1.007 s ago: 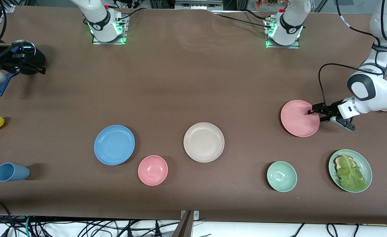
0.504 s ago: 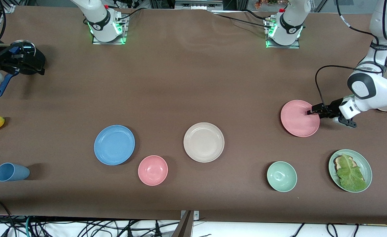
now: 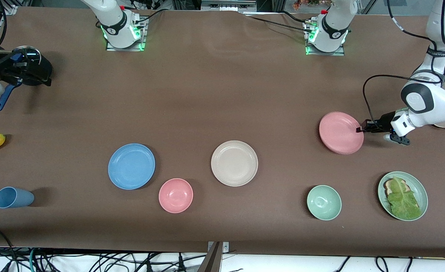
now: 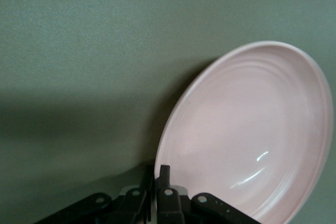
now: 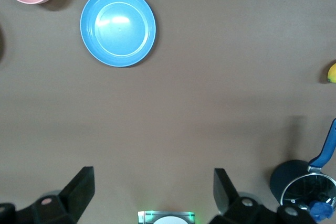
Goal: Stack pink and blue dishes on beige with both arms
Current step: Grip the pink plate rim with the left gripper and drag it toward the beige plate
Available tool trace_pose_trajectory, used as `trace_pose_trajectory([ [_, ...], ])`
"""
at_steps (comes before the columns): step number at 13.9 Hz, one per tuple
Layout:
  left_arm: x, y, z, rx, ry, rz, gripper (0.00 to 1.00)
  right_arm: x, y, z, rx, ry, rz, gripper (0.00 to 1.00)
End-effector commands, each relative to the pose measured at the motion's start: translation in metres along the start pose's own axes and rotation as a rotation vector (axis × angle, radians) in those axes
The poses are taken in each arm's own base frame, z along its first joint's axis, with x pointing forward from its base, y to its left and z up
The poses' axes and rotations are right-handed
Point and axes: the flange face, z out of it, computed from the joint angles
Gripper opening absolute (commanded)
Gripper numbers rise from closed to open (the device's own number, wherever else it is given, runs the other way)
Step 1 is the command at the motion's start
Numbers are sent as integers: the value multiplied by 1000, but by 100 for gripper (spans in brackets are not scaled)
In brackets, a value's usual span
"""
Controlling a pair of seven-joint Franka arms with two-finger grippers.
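While the left end effector [image 3: 359,129] pinches the pink plate's [image 3: 339,132] rim, we see a green bowl [image 3: 324,202] nearby; the right end effector [image 5: 152,192] waits open.

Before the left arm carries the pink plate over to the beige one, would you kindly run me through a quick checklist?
1. Left end effector shut on pink plate at its rim: ok.
2. Plate lifted off the table: looks tilted up in the left wrist view; cannot tell whether fully clear.
3. Beige plate bare, ready to receive: ok.
4. Green bowl and pink bowl lie nearer the front camera than the likely path: ok.
5. Right end effector open, high over its end of the table, waiting: ok.
6. Blue plate stacked on beige: not ok, flat on the table.
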Motion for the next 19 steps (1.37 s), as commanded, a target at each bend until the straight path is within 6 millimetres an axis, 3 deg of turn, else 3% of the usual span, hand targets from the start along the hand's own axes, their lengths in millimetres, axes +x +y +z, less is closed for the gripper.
trace_pose_trajectory([
  [1,-4,8,-10,-6,10,0,0,1,-1,-7,-5,12,-4,100],
  [5,13,19,-23,12,28,38,0,1,0,-7,-5,10,-9,100],
  [8,36,60,-18,18,20,24,0,1,0,-7,-5,7,-9,100],
  [11,66,108,-16,31,16,43,0,0,-1,-7,-7,4,-12,100],
  [14,98,171,-13,58,11,32,0,0,-1,-7,-5,4,-12,100],
  [19,137,268,29,41,-5,-34,0,1,1,-7,-5,12,5,100],
])
